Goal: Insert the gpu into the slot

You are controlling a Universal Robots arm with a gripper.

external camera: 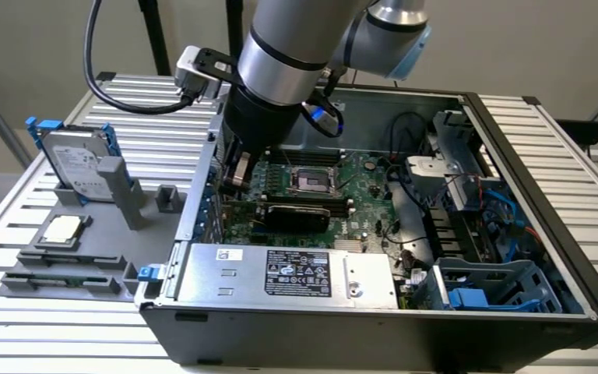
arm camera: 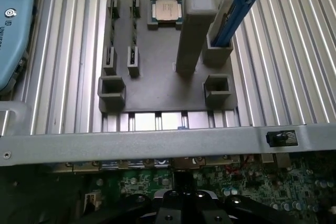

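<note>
The gpu (external camera: 297, 212), a flat black card, lies across the green motherboard (external camera: 367, 226) inside the open computer case, just below the square silver CPU socket (external camera: 311, 181). It seems to stand on its edge in the board. The blue slot is hidden by the card. My gripper (external camera: 239, 176) hangs below the thick silver arm at the case's left wall, up and to the exterior view's left of the card and apart from it. In the wrist view the gripper's black body (arm camera: 184, 203) sits over the motherboard's edge (arm camera: 252, 179).
A silver power supply box (external camera: 289, 273) with a white label fills the case's front. Cables and a blue drive cage (external camera: 486, 292) crowd its right side. Outside the case wall (arm camera: 157, 141), a grey fixture (arm camera: 157, 85) holds a CPU chip (arm camera: 167, 10) and a hard drive (external camera: 75, 164).
</note>
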